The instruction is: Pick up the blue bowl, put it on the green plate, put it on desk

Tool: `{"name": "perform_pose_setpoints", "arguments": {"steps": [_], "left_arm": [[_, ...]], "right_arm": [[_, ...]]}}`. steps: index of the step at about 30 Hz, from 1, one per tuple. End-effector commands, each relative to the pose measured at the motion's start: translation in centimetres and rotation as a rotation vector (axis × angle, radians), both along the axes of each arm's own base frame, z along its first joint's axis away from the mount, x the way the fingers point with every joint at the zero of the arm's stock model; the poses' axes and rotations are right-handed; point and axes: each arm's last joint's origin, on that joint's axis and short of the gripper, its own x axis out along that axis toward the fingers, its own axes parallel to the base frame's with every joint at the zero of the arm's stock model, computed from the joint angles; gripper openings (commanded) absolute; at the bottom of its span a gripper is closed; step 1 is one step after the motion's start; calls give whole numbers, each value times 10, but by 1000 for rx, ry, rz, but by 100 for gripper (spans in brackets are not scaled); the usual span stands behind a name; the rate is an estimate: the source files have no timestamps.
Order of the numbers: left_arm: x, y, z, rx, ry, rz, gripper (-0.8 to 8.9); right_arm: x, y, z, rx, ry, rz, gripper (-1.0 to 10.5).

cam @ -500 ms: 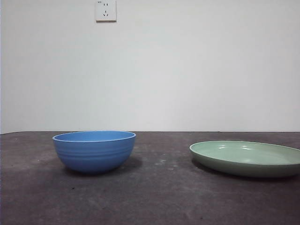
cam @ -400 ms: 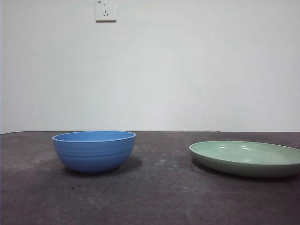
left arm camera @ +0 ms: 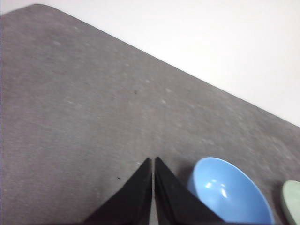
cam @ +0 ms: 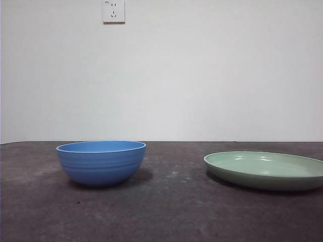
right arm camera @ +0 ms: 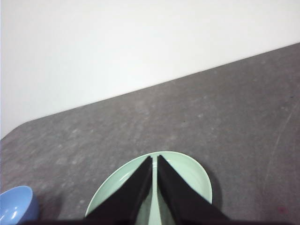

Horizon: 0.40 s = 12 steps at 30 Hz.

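The blue bowl (cam: 101, 162) stands upright and empty on the desk (cam: 166, 212) at the left of the front view. The green plate (cam: 265, 170) lies flat on the desk at the right, apart from the bowl. No arm shows in the front view. My left gripper (left arm camera: 153, 161) is shut and empty, held above the desk beside the blue bowl (left arm camera: 229, 192). My right gripper (right arm camera: 154, 159) is shut and empty, held up short of the green plate (right arm camera: 190, 180); the bowl's edge (right arm camera: 16, 206) shows at that view's corner.
A white wall with a power socket (cam: 114, 11) stands behind the desk. The desk's far edge meets the wall well behind the bowl and plate.
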Motion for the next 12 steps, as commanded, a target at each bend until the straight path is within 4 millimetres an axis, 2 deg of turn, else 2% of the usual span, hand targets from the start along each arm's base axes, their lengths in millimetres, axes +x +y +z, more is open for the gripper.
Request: {"name": "perform_pose_setpoints", "arguments": {"steps": [1,6,12], "left_arm": [[1,-1,19,36,4,-47,10],[9,-4,44,110,91,-171,10],[24,-10,69,167,173,-395,10]], "right_arm": [[-2,0,22,-34,8,5,10],[3,2,53,-117,113,85,10],[19,6,81,-207,275,274,10]]}}
